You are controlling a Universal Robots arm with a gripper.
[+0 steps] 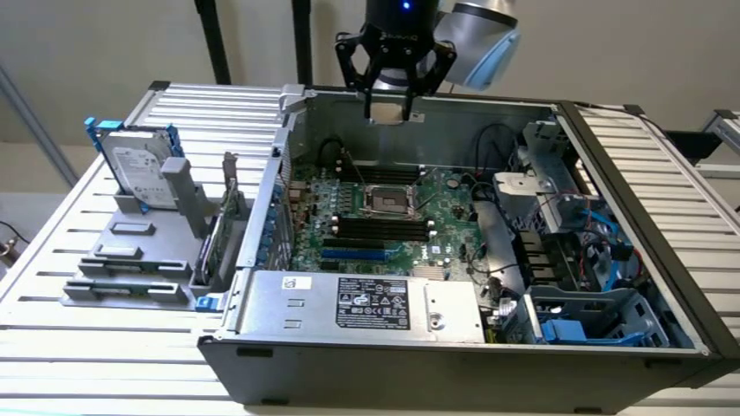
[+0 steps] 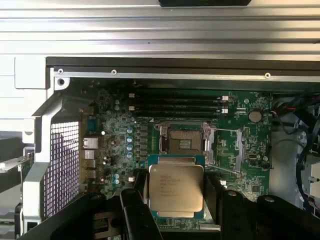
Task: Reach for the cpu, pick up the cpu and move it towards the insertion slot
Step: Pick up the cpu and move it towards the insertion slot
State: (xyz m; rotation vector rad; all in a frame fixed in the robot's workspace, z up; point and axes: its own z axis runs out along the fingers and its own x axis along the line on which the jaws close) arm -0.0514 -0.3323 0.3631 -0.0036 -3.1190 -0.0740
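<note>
My gripper (image 1: 393,113) hangs above the open computer case, near its back wall, shut on the cpu (image 2: 176,186). The cpu is a flat silver-grey square with printed text, held between the two black fingers (image 2: 141,187); in the exterior view the cpu (image 1: 393,115) shows as a small pale piece at the fingertips. The insertion slot (image 1: 390,199) is a square socket with a silvery frame and dark centre on the green motherboard (image 1: 445,217). In the wrist view the insertion slot (image 2: 181,140) sits just beyond the held chip, with its metal frame swung open beside it.
Long black memory slots (image 1: 376,227) and a blue card slot (image 1: 353,255) lie near the socket. A power supply (image 1: 364,305) fills the case front. Cables and drive bays (image 1: 578,251) crowd the exterior view's right. A hard drive with blue rails (image 1: 139,169) stands outside on the slatted table.
</note>
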